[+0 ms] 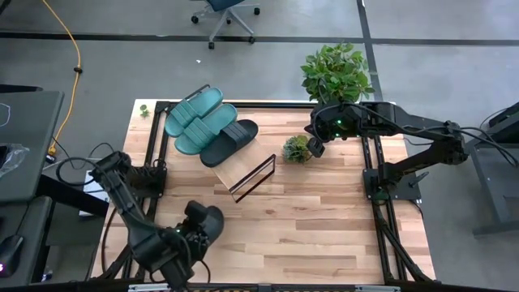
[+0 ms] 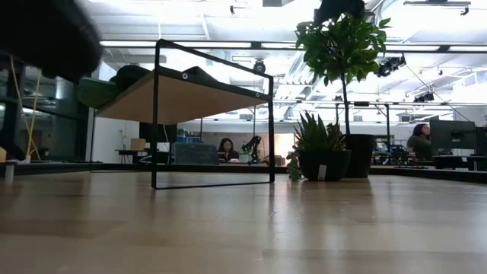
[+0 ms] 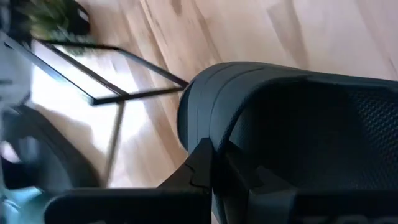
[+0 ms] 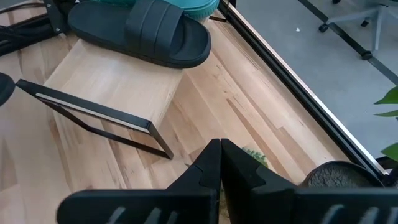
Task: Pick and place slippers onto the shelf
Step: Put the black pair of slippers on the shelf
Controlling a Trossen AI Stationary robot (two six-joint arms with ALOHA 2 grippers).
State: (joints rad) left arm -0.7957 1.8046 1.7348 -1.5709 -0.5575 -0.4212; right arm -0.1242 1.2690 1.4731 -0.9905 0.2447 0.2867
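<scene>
At the bottom left of the high view, the left gripper [image 1: 197, 229] is seen clamped shut on a black slipper [image 1: 207, 221], which is held at the near edge of the table [image 1: 324, 235]. In the left wrist view that slipper [image 3: 298, 137] fills the right half of the frame, its rounded end pointed toward the black wire frame, and the dark fingers [image 3: 205, 168] are pressed tight against it.

Up toward the centre of the high view, the shelf [image 1: 243, 169] is found, its light plank slanted inside the thin black frame. On its upper left part three slippers are laid side by side: two teal slippers [image 1: 195, 118] at the far left, touching each other, and a second black slipper [image 1: 229, 141] just beside them on the right. The lower right part of the plank is left bare.

Right of the shelf, a small potted plant [image 1: 297, 149] is stood on the table. Just beside it, at the upper right, the right gripper [image 1: 315, 147] is held above the tabletop, fingers closed together on nothing. A larger plant [image 1: 336, 73] is set at the far edge.
</scene>
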